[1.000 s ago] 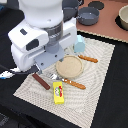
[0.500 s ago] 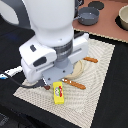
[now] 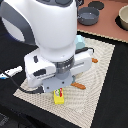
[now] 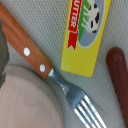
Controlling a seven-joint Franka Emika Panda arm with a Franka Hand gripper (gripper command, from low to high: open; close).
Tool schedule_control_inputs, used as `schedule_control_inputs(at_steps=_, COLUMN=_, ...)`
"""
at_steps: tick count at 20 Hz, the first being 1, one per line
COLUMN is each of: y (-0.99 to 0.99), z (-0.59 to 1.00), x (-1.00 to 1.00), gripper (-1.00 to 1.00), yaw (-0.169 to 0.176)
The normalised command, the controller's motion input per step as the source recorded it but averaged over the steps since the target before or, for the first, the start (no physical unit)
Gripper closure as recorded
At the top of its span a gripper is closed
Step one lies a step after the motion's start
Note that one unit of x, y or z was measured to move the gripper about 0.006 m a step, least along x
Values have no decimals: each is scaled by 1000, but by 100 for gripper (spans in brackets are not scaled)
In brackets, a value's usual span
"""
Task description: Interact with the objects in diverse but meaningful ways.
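A yellow box (image 3: 59, 96) (image 4: 85, 35) with a red and green butter label lies on the woven mat (image 3: 102, 75) near its front edge. In the wrist view a dark brown sausage (image 4: 118, 75) lies beside the box. In the exterior view the arm hides the sausage. A pale blue block (image 3: 80, 41) peeks out behind the arm. My gripper (image 3: 58, 88) hangs just above the box. One of its fingers shows at the left edge of the wrist view.
A wooden-handled fork (image 4: 30, 52) lies beside the tan plate (image 4: 22, 102). Orange handles (image 3: 78, 86) stick out from under the arm. A grey pot (image 3: 88, 16) and a bowl (image 3: 123, 18) stand at the back.
The arm has swung toward the exterior view's right and forward. It now covers the plate and hangs over the yellow box. The objects have not moved.
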Motion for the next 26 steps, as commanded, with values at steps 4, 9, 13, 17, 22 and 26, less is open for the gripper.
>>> schedule_control_inputs(at_steps=4, y=-138, z=-145, x=164, gripper=-100, yaw=0)
schedule_control_inputs(at_steps=9, y=-208, z=-231, x=145, gripper=-100, yaw=0)
schedule_control_inputs(at_steps=13, y=-179, z=-281, x=83, gripper=-100, yaw=0)
schedule_control_inputs(at_steps=17, y=-164, z=-280, x=53, gripper=-100, yaw=0)
schedule_control_inputs(at_steps=22, y=-125, z=-244, x=91, gripper=-100, yaw=0)
schedule_control_inputs(at_steps=26, y=-114, z=-108, x=146, gripper=100, yaw=0)
